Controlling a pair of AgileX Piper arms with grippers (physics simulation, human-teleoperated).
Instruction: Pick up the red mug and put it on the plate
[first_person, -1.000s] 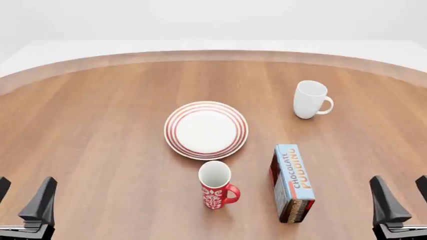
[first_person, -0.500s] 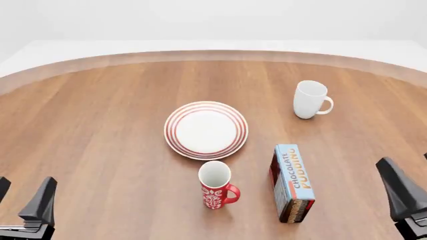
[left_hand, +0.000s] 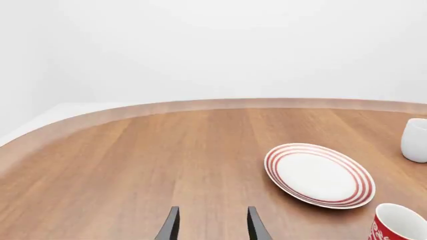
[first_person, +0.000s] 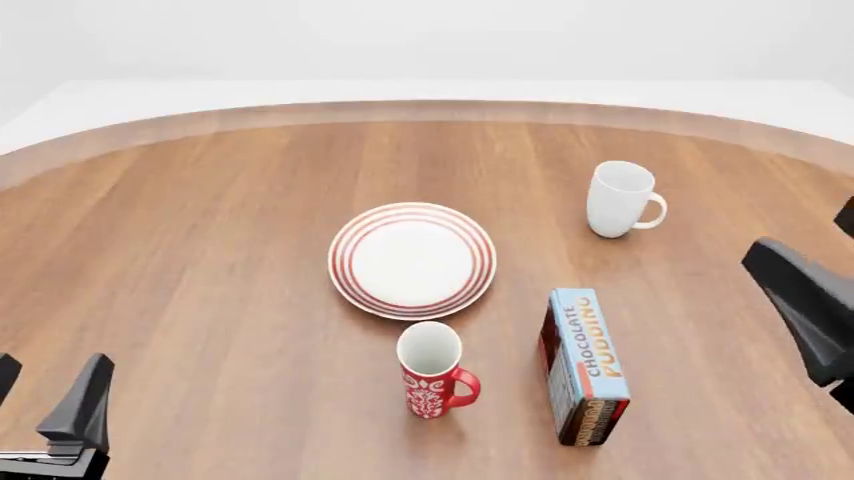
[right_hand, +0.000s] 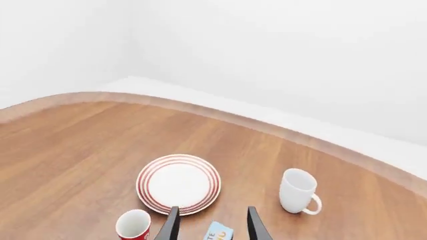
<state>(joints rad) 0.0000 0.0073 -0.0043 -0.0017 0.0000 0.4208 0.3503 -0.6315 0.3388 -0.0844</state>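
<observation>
The red mug (first_person: 431, 375) stands upright on the table, handle to the right, just in front of the plate (first_person: 412, 260). That white plate has red rings at its rim and nothing on it. My left gripper (first_person: 47, 395) is open at the near left, far from the mug. Raised at the right edge, my right gripper (first_person: 827, 265) is open too, well right of the mug. In the right wrist view its fingertips (right_hand: 172, 222) frame the edge of the chocolate pudding box, with the red mug (right_hand: 133, 225) just to the left and the plate (right_hand: 178, 183) beyond. The left wrist view shows the plate (left_hand: 319, 175) and the red mug's rim (left_hand: 400, 225).
A plain white mug (first_person: 621, 198) stands at the back right. A chocolate pudding box (first_person: 585, 365) lies right of the red mug, between it and my right gripper. The round wooden table (first_person: 200, 250) curves away at the far edge.
My right gripper has lifted and moved forward, from the near right corner up the right edge of the front view. The left gripper and all objects have stayed still.
</observation>
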